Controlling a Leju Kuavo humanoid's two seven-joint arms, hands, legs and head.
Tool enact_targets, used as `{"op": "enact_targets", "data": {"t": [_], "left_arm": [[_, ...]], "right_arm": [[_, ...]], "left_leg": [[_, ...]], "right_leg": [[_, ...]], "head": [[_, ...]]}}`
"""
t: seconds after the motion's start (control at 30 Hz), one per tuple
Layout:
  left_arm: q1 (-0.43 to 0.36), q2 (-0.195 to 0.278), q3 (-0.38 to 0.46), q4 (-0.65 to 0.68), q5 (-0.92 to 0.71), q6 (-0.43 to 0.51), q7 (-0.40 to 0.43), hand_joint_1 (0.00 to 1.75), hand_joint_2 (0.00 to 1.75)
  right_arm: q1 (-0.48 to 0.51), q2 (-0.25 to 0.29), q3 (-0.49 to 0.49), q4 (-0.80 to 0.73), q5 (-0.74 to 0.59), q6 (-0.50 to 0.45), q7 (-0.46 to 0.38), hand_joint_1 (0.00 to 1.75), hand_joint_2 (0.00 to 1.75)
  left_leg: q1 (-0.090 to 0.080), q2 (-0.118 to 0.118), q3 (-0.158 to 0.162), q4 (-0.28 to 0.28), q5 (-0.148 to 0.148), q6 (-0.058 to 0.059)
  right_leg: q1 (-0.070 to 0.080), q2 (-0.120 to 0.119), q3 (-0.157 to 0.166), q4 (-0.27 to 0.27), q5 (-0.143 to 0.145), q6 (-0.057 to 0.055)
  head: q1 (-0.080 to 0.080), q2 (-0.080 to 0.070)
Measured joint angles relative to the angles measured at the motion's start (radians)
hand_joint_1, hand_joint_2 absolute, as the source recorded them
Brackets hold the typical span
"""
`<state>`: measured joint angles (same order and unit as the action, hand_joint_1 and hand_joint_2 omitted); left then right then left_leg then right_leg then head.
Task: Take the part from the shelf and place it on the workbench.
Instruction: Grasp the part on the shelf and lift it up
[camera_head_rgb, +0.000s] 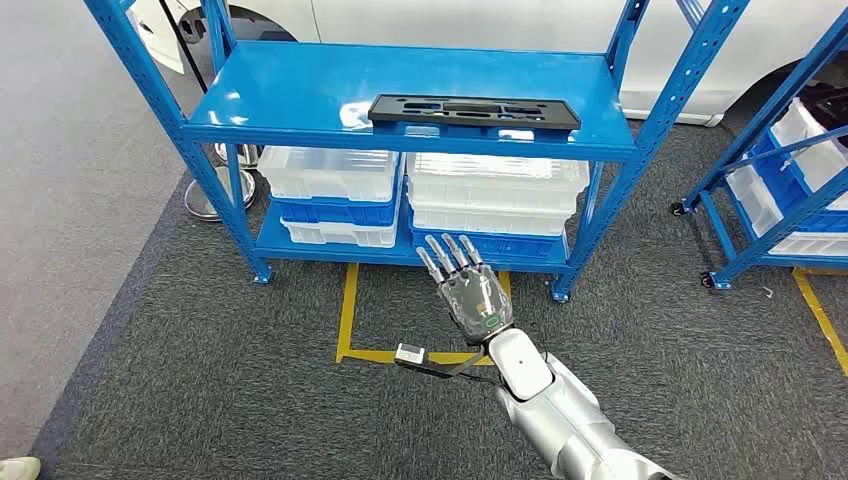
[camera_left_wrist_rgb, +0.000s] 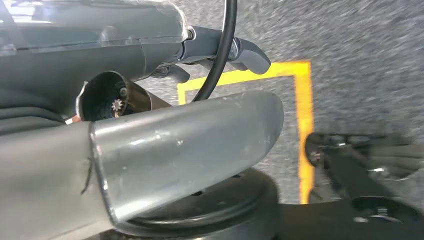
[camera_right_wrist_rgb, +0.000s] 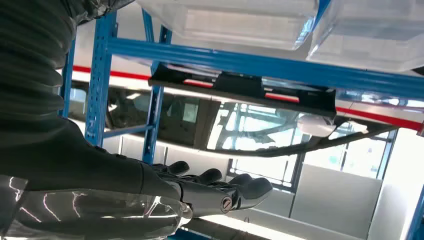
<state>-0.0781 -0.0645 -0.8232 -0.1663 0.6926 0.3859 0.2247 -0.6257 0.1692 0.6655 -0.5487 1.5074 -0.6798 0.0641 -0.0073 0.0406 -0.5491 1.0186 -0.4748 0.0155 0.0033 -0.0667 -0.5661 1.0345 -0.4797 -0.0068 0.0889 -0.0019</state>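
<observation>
The part (camera_head_rgb: 475, 110) is a long flat black piece with cut-outs, lying near the front edge of the blue shelf's top board (camera_head_rgb: 300, 90). My right hand (camera_head_rgb: 468, 285) is raised in front of the shelf, below and short of the part, fingers stretched out and apart, holding nothing. The right wrist view shows the part (camera_right_wrist_rgb: 245, 87) on the shelf's edge, with the fingers (camera_right_wrist_rgb: 220, 187) extended well apart from it. My left hand (camera_left_wrist_rgb: 235, 52) shows in the left wrist view over the grey carpet; how its fingers lie is unclear.
Clear and blue bins (camera_head_rgb: 330, 180) (camera_head_rgb: 495, 190) fill the shelf's lower level. A yellow floor marking (camera_head_rgb: 347, 310) lies in front of it. A second blue shelf (camera_head_rgb: 790, 180) with bins stands at the right. A white car is behind. A shoe (camera_head_rgb: 18, 467) shows at lower left.
</observation>
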Motion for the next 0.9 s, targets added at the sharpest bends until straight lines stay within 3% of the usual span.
{"op": "enact_targets", "data": {"t": [0.33, 0.63, 0.9], "left_arm": [[0.000, 0.001, -0.018, 0.004, 0.003, -0.006, 0.003, 0.00, 0.00], [-0.005, 0.010, -0.027, 0.005, 0.001, -0.016, -0.082, 0.00, 0.00], [-0.008, 0.008, -0.053, 0.005, -0.011, -0.022, -0.051, 0.00, 0.00]], "right_arm": [[0.001, -0.005, 0.020, 0.021, -0.027, 0.000, -0.019, 0.00, 1.75], [-0.007, 0.007, 0.003, 0.020, -0.052, 0.000, -0.083, 0.00, 1.75], [-0.022, 0.029, -0.011, 0.019, -0.063, 0.000, -0.108, 0.00, 1.75]], "left_leg": [[0.000, 0.000, 0.000, 0.000, 0.000, 0.000], [0.000, 0.000, 0.000, 0.000, 0.000, 0.000], [-0.005, 0.000, -0.003, 0.004, -0.001, 0.003]], "right_leg": [[0.000, 0.000, 0.000, 0.000, 0.000, 0.000], [0.000, 0.000, 0.000, 0.000, 0.000, 0.000], [-0.007, -0.001, 0.000, -0.001, 0.003, 0.004]], "head": [[0.000, 0.000], [0.000, 0.000], [0.000, 0.000]]}}
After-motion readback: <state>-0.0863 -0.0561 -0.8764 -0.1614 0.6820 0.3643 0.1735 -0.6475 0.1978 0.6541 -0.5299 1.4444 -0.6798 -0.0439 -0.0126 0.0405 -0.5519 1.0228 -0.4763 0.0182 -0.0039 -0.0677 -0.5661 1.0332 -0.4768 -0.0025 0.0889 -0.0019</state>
